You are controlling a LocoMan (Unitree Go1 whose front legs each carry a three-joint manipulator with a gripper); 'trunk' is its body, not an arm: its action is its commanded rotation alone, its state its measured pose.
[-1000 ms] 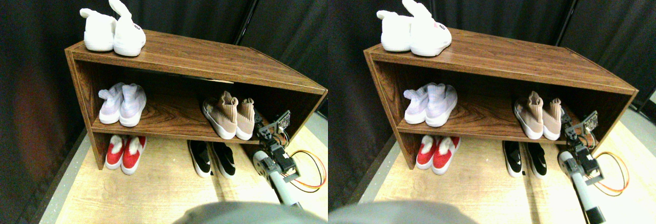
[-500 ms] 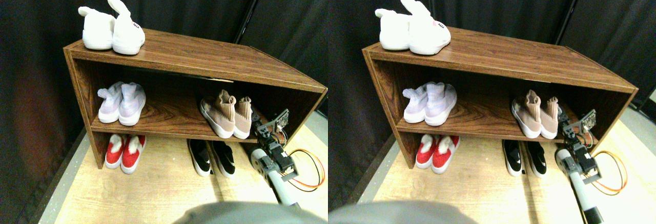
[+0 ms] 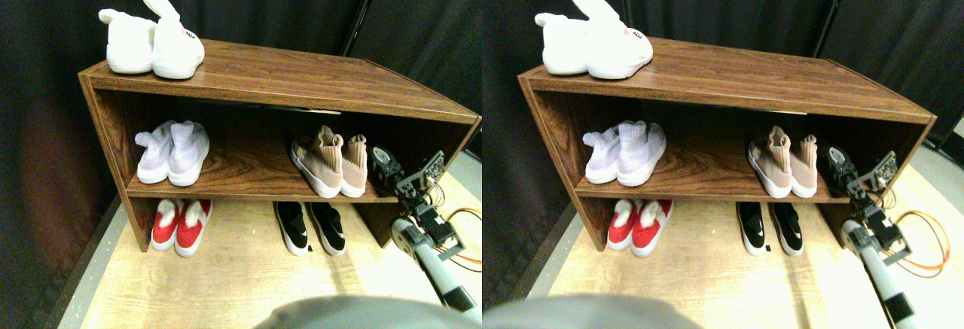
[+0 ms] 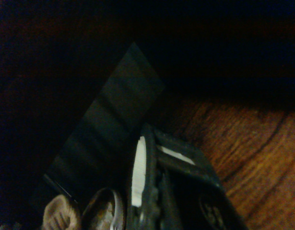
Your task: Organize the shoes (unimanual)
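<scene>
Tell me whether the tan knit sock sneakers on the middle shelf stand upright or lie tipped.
Upright: both tan knit sock sneakers rest on their white soles, collars up, side by side on the brown wooden rack's middle shelf.

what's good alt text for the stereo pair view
The robot's right gripper reaches into a wooden shoe rack beside tan sneakers on its shelf. Lavender sneakers share that shelf, white slippers sit on top, red and black pairs below.
</scene>
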